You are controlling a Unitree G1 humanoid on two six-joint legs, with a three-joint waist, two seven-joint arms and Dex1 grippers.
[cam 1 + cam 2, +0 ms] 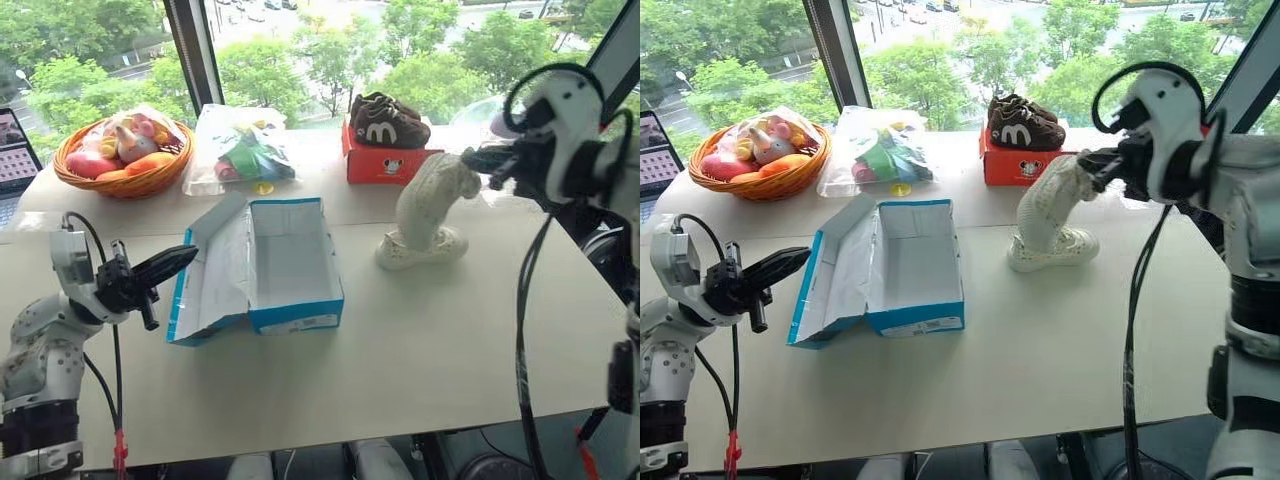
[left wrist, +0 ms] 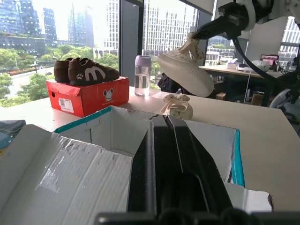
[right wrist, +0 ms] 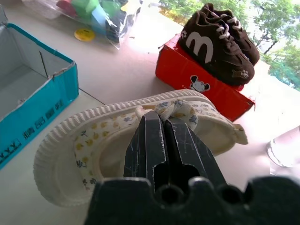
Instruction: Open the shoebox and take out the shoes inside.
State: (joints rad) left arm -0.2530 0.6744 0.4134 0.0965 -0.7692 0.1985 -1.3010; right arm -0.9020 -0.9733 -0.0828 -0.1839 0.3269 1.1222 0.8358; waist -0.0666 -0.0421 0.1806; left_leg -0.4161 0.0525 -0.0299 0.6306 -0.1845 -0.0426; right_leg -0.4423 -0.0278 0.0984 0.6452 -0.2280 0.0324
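The bright blue rectangular cardboard shoebox (image 1: 268, 268) lies open in the middle of the pale table (image 1: 420, 350). Its white inside shows nothing in it, and its hinged lid (image 1: 215, 270) is folded back on the robot's left side.

To the right of the shoebox, one small cream-white children's shoe (image 1: 425, 250) rests flat on the table. The second cream-white shoe (image 1: 432, 195) hangs in the air above it, toe pointing down, and its tip seems to touch or nearly touch the lying shoe; I cannot tell which. The right gripper (image 3: 164, 136) is clenched on the strap at the top of this hanging shoe, with the two black fingers pressed close together.

The left gripper (image 1: 165, 265) is just beside the open lid, on the left of the shoebox, and its fingers are closed together on nothing.

Behind the shoebox, toward the window, there is a clear plastic bag of colourful toys (image 1: 240, 150). Further left of the bag stands a round orange woven basket with plush toys (image 1: 122, 155). Behind and to the right of the shoebox a small red box (image 1: 385, 162) carries a pair of dark brown shoes with a white "m" mark (image 1: 388, 120).
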